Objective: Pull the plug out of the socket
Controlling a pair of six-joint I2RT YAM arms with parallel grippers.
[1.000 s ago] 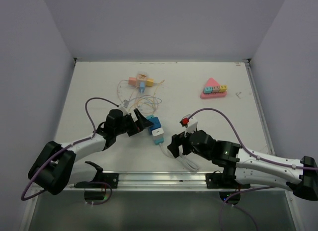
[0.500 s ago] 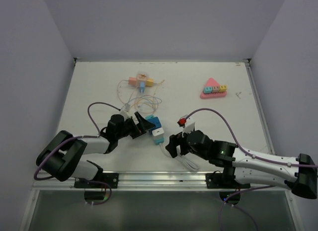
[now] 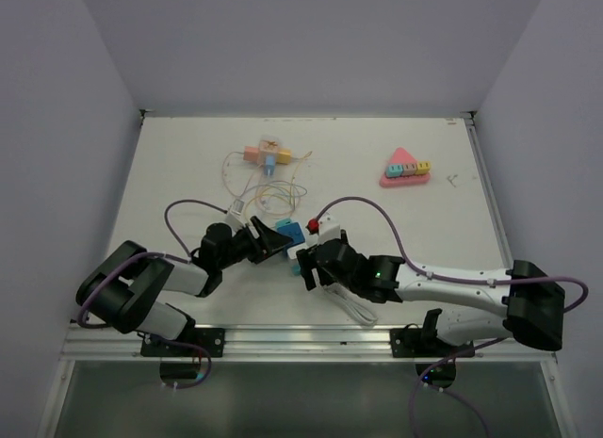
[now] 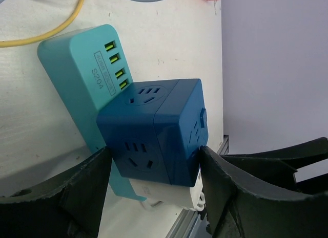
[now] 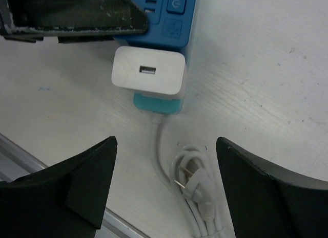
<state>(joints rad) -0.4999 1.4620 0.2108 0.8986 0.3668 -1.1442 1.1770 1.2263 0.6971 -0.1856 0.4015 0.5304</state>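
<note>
The left gripper (image 4: 154, 156) sets its fingers (image 4: 82, 192) against both sides of the dark blue cube adapter (image 4: 154, 130) on the teal power strip (image 4: 72, 64), apparently bracing it on the bench (image 5: 266, 69). The right gripper (image 5: 165, 142) hovers with fingers wide and holding nothing, and the white USB charger plug (image 5: 148, 71) sits in the strip's end just ahead. The next move calls for advancing, closing on the charger's sides and pulling straight out.

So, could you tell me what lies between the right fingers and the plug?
In the right wrist view, only bare table and the white cord, which runs from the strip below the plug to a coil.
</note>
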